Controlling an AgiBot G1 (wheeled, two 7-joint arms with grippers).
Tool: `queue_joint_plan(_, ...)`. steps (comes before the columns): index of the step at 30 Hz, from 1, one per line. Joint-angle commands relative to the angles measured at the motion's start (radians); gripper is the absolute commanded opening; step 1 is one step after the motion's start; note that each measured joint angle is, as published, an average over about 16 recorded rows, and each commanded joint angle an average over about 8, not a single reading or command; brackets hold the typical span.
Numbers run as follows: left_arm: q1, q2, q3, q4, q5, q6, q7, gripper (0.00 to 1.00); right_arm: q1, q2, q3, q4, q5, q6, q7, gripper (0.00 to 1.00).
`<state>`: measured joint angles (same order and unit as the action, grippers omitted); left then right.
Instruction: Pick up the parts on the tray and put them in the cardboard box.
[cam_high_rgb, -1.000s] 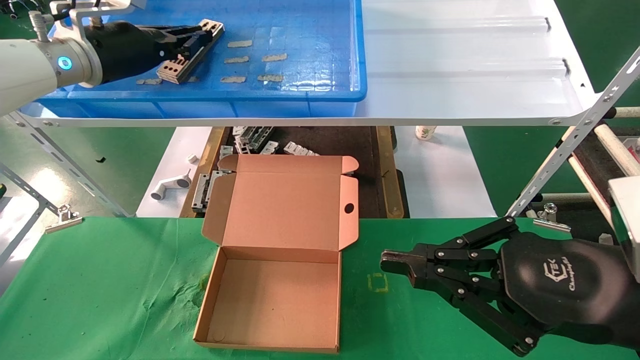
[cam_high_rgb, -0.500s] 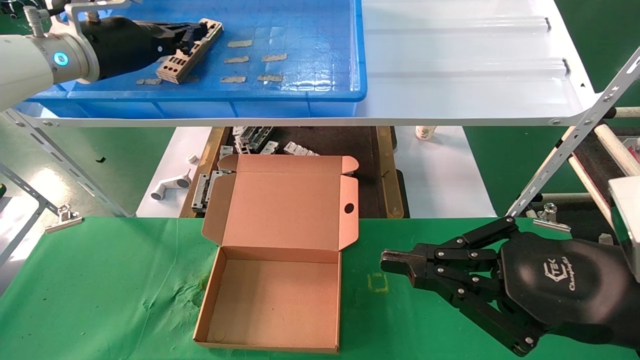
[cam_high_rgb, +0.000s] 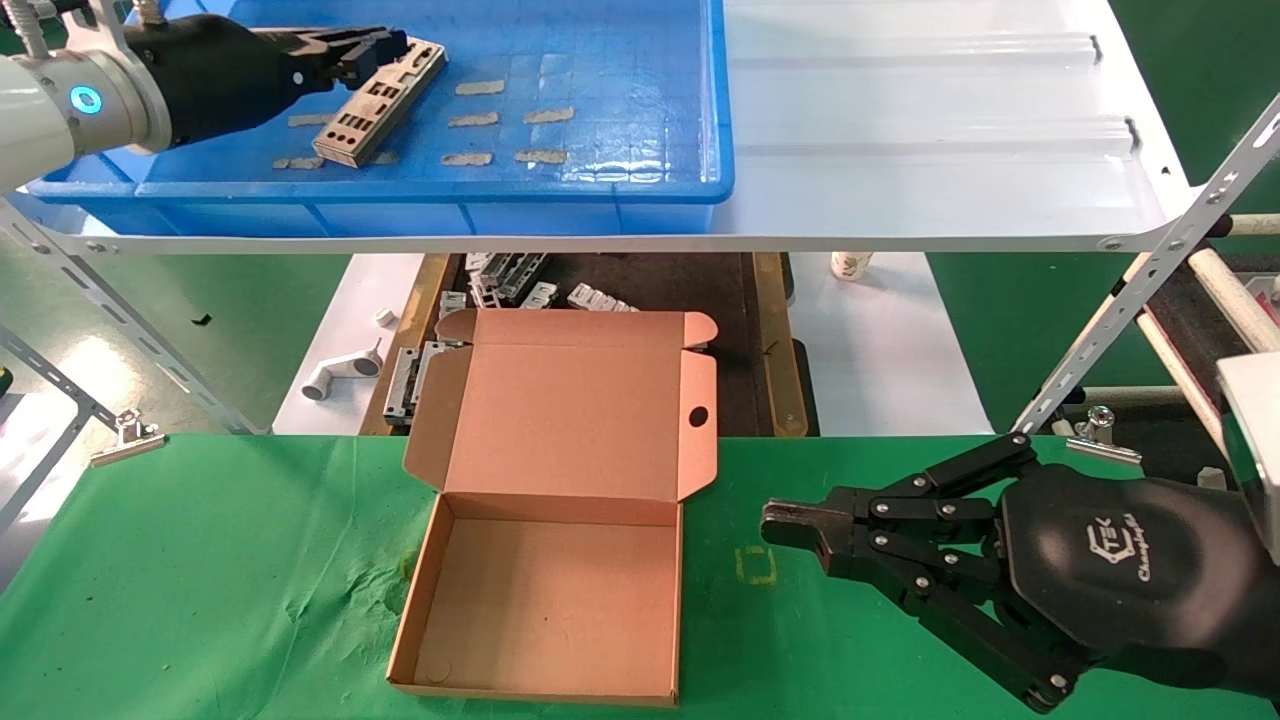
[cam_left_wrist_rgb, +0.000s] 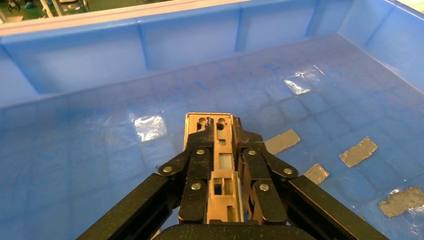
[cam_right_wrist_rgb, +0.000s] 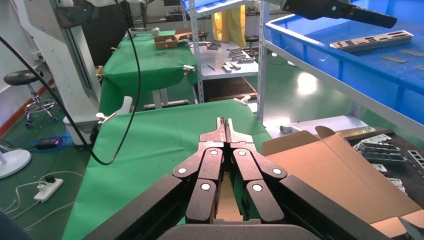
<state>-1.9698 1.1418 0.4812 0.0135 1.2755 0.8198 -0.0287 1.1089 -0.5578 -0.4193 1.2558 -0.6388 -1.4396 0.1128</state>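
One silver punched part (cam_high_rgb: 380, 100) lies at a slant on the floor of the blue tray (cam_high_rgb: 640, 190), at its left. My left gripper (cam_high_rgb: 385, 45) hovers over the part's far end, fingers slightly apart and holding nothing. In the left wrist view the part (cam_left_wrist_rgb: 220, 162) shows through the gap of the left gripper (cam_left_wrist_rgb: 219, 125), on the tray floor (cam_left_wrist_rgb: 100, 165). The cardboard box (cam_high_rgb: 550, 600) lies open and empty on the green cloth. My right gripper (cam_high_rgb: 775, 525) is shut and parked to the right of the box; it also shows in the right wrist view (cam_right_wrist_rgb: 225, 122).
Tan tape scraps (cam_high_rgb: 505, 117) dot the tray floor. The tray rests on a white shelf (cam_high_rgb: 930, 130) with slanted struts. Folded silver brackets (cam_high_rgb: 510, 275) lie on a lower dark tray behind the box. A metal clip (cam_high_rgb: 125, 435) holds the cloth's left corner.
My left gripper has drawn up and back to the left, off the part. The part stays where it lay. The right arm has not moved.
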Motion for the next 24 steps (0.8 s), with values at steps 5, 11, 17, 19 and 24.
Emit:
queue_joint_plan(5,0.0,-0.005,0.002,0.007,0.003,0.008,-0.027,1.0,0.0,0.0,0.0,0.0,0.0,0.0,0.0,0.0)
queue_joint_plan(11,0.004,-0.009,0.007,0.007,0.01,0.018,-0.047,1.0,0.0,0.0,0.0,0.0,0.0,0.0,0.0,0.0)
queue_joint_plan(17,0.008,-0.01,0.011,0.002,0.016,0.021,-0.059,1.0,0.0,0.0,0.0,0.0,0.0,0.0,0.0,0.0)
queue_joint_plan(19,0.009,-0.01,0.012,0.0,0.018,0.02,-0.061,1.0,0.0,0.0,0.0,0.0,0.0,0.0,0.0,0.0)
queue_joint_plan(24,0.011,-0.011,0.013,-0.005,0.019,0.018,-0.063,0.52,0.0,0.0,0.0,0.0,0.0,0.0,0.0,0.0)
